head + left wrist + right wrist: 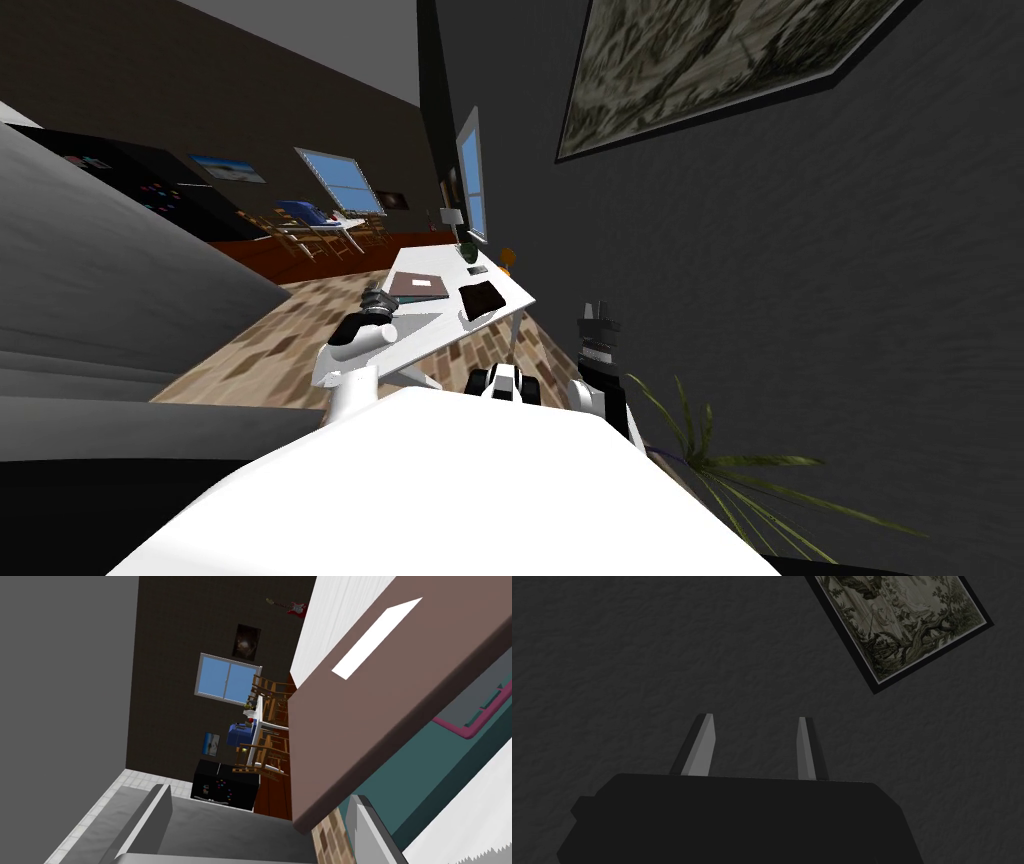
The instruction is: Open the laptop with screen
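1. The right gripper (pixel 598 318) is held up beside the dark wall, off the desk's right end. The right wrist view shows its jaws (pixel 755 717) spread with nothing between them.
2. A green plant (pixel 740 470) stands low by the same wall, to the right of that arm.
3. The left gripper (pixel 378 300) hangs over the white desk (pixel 425 338), at the near left corner of the laptop (pixel 420 287). One grey finger (pixel 372 828) shows just below the lid's edge. The other is well apart from it, so the jaws stand open.
4. The laptop (pixel 400 701) lies mid-desk, with a brown lid and a white rectangle on top. Under the lid's edge a teal surface with a pink border shows.
5. A black pad (pixel 482 298) sits just right of the laptop.
6. Farther off, wooden chairs (pixel 320 238) stand below a window (pixel 340 182).
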Motion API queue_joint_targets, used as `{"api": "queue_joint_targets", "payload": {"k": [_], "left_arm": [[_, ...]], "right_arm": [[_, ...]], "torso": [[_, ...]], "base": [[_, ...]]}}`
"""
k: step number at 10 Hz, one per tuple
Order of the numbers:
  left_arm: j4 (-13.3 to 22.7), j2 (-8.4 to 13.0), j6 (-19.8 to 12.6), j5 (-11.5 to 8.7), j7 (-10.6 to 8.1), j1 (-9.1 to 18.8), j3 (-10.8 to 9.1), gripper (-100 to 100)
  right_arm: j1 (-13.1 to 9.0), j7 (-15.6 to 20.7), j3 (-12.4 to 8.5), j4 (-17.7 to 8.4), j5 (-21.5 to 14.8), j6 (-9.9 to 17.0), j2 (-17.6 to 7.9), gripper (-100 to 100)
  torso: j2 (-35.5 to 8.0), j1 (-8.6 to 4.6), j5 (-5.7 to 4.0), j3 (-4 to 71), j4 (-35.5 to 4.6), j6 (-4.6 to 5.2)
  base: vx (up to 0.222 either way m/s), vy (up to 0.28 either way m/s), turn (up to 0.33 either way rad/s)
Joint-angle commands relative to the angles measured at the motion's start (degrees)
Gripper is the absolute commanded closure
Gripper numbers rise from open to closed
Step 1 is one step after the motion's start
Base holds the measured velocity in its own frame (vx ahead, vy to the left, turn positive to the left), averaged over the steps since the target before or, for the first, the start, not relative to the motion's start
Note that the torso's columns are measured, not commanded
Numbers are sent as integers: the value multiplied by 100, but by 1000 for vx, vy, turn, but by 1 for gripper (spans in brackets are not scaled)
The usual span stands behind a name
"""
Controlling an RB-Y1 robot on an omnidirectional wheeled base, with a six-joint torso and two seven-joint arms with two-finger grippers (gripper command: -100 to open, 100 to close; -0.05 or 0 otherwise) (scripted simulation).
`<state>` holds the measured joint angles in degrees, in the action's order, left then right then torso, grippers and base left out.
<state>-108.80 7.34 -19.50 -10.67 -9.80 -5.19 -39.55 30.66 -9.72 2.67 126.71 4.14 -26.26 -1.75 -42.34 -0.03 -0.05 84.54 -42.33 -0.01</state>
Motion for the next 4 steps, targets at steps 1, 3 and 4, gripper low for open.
{"api": "queue_joint_targets", "payload": {"k": [1, 3, 4], "left_arm": [[5, -3, -5, 0, 0, -3, 1, 0], [12, -7, -11, 0, 1, -8, 2, 0], [12, -7, -11, 0, 1, -8, 2, 0]], "right_arm": [[0, 0, 0, 0, 0, 0, 0, 0], [0, 0, 0, 0, 0, 0, 0, 0], [0, 0, 0, 0, 0, 0, 0, 0]], "torso": [[0, -3, -2, 0, -1, 0], [0, -5, -1, 0, 1, 1], [3, -1, 3, 1, 3, 1]], "base": [[0, 0, 0], [0, 0, 0], [0, 0, 0]]}}
